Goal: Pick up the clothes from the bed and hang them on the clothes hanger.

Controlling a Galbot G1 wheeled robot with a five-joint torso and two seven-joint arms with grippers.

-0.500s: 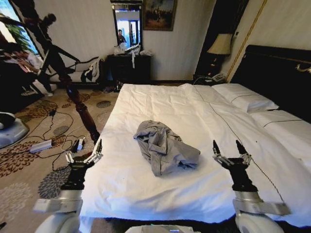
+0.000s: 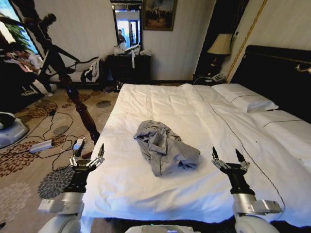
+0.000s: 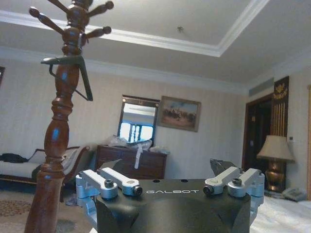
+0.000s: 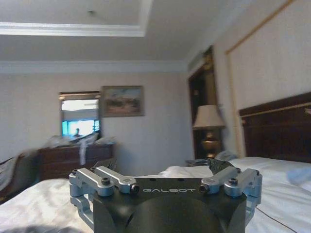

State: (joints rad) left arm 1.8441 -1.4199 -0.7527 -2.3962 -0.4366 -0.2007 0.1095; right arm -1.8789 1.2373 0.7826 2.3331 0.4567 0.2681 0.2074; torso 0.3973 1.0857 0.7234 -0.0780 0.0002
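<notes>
- I see the wide bed (image 2: 146,189) with smooth white sheets filling most of the head view, its white pillows (image 2: 245,99) lying along the far right edge against the tall dark headboard (image 2: 277,73)
- The crumpled pale blue-grey soft fabric shirt (image 2: 164,147) lies in a heap near the middle of the bed, a little toward the near edge, between my two arms and touched by neither
- A turned dark wooden coat stand (image 2: 77,104) rises from the patterned carpet just off the bed's left edge; in the left wrist view its pegged top (image 3: 73,14) carries a thin dark hanger (image 3: 73,68) hooked against the post. I cannot tell from here whether it is metal wire
- A dark wooden dresser (image 2: 129,68) with a mirror above it stands against the far wall beyond the foot of the bed
- My left gripper (image 2: 87,158) is raised at the bed's near left corner, over the edge where sheet meets carpet, its fingers spread apart and holding nothing
- My right gripper (image 2: 230,161) hovers over the sheet close to the near edge, right of the shirt and well apart from it, its fingers likewise spread wide and bare
- A shaded table lamp (image 2: 221,46) stands in the far corner beside the headboard
</notes>
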